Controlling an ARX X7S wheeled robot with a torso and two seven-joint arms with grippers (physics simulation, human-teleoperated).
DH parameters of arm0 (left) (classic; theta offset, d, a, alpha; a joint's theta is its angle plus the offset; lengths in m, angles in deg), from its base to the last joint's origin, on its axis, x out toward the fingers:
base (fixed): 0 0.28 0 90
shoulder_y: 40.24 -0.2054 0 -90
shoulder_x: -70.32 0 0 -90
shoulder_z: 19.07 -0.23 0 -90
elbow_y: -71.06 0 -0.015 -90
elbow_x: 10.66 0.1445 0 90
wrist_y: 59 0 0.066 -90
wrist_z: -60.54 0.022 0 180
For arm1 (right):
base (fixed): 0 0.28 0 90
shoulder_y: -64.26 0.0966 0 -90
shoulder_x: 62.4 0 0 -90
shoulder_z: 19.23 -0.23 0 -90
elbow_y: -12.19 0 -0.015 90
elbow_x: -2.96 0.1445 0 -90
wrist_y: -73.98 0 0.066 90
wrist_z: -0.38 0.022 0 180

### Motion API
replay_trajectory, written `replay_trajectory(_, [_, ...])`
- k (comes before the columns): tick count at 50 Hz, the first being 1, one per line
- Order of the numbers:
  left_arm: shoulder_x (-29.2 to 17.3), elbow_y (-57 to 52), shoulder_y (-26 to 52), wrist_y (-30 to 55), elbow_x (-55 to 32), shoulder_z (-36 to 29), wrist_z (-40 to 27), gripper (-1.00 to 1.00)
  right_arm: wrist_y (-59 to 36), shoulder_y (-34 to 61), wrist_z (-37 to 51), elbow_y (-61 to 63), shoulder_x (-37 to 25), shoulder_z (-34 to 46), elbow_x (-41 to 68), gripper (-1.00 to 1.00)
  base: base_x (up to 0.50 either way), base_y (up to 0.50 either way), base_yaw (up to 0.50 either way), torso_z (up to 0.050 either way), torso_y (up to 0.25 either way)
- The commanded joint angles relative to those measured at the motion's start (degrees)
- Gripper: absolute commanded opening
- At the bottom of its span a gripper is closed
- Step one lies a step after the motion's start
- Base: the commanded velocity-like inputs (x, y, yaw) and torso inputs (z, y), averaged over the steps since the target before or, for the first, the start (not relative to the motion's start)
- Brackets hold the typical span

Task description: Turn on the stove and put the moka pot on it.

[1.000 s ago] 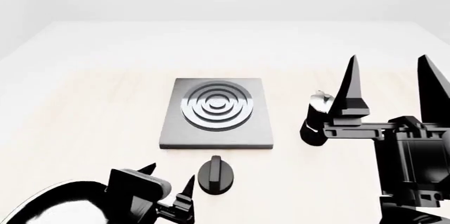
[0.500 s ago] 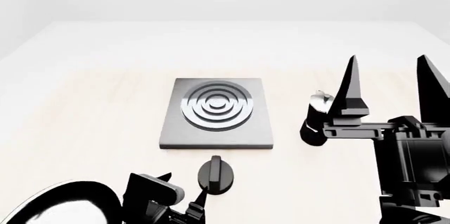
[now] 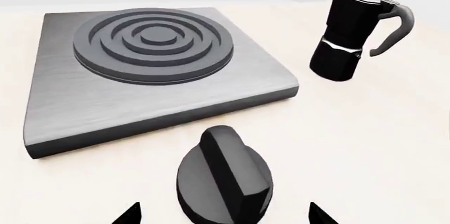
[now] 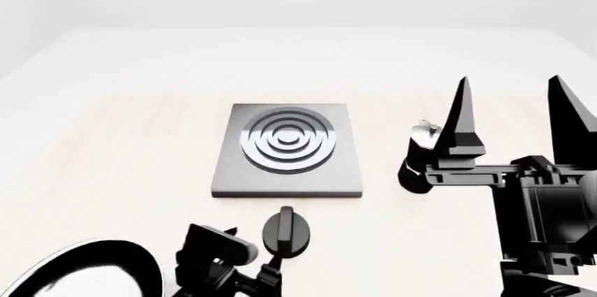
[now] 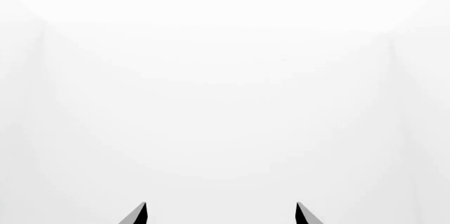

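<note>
L gripper [image 4: 250, 255] is spread wide w/ nothing in it, just short of the knob [image 4: 287, 231]; bring the tips either side of the ridge before closing and twisting. Stove [image 4: 286, 150] sits behind the knob, rings bare. Pot [image 4: 419, 158] stands upright beside it on the right, w/ R gripper [image 4: 508, 112] near, spread wide, pointing up, holding nothing.

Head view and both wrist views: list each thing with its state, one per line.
stove: flat on the table, burner rings bare.
knob: untouched, ridge upright.
moka pot: upright beside the stove, lid shut.
left gripper: open, tips just short of the knob.
right gripper: open, pointing up, empty.
</note>
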Motion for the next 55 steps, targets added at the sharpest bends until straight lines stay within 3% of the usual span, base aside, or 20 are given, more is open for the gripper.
replay_trajectory(1, [1.4,1.1,1.6,1.4,0.1,-0.5,0.5,1.0,-0.3,0.2,0.2,0.2,-0.3,0.1,0.3,1.0,0.0,0.0,0.0,0.0,0.0])
replay_trajectory(28, [6.5,7.6,5.2,2.9,0.7,-1.9,5.0,1.0,0.0,0.2,0.5,0.4,-0.9,0.2,0.9,1.0,0.0,0.0,0.0,0.0,0.0])
replay_trajectory(55, [7.7,8.8,5.5,3.0,1.3,-2.6,6.2,1.0,0.9,-0.5,0.8,-0.2,-1.0,1.0,0.6,1.0,0.0,0.0,0.0,0.0,0.0])
